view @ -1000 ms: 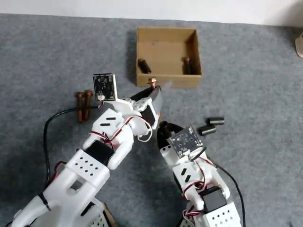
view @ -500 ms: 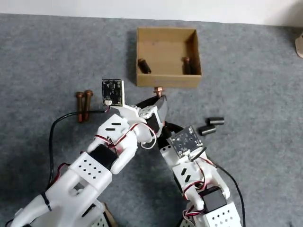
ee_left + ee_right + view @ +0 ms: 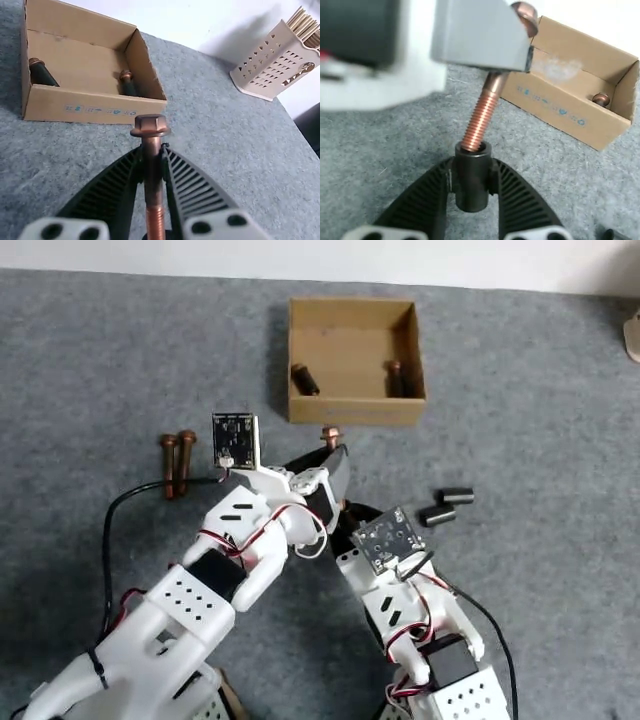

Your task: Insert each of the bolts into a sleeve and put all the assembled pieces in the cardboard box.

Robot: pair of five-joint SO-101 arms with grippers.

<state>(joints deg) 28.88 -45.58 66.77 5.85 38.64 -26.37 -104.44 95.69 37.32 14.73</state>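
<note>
Pinching the bolt (image 3: 150, 170) by its shank, my left claw (image 3: 151, 150) holds it just in front of the box (image 3: 350, 412). The head is toward the box's front wall and the threads point away from it. My right claw (image 3: 471, 167) is pressed around a black sleeve (image 3: 471, 180) a little farther from the box, with the sleeve's mouth turned toward it. The bolt's threaded tip now sits in that mouth, with most of the thread bare outside it.

A second ago the bolt's head lay right at the box's front wall. Now it stands a little clear of the wall, drawn back toward the sleeve. My left claw has swung that way with it, while my right claw has barely shifted.

I judge that the mating has begun but is not finished. The bolt needs pushing in along the sleeve's axis, and it looks slightly tilted against the sleeve, so it could bind.

Two assembled pieces (image 3: 304, 379) lie inside the box. Two spare bolts (image 3: 176, 462) lie well off the box's left front corner, and two loose sleeves (image 3: 445, 505) lie off its right front corner.
</note>
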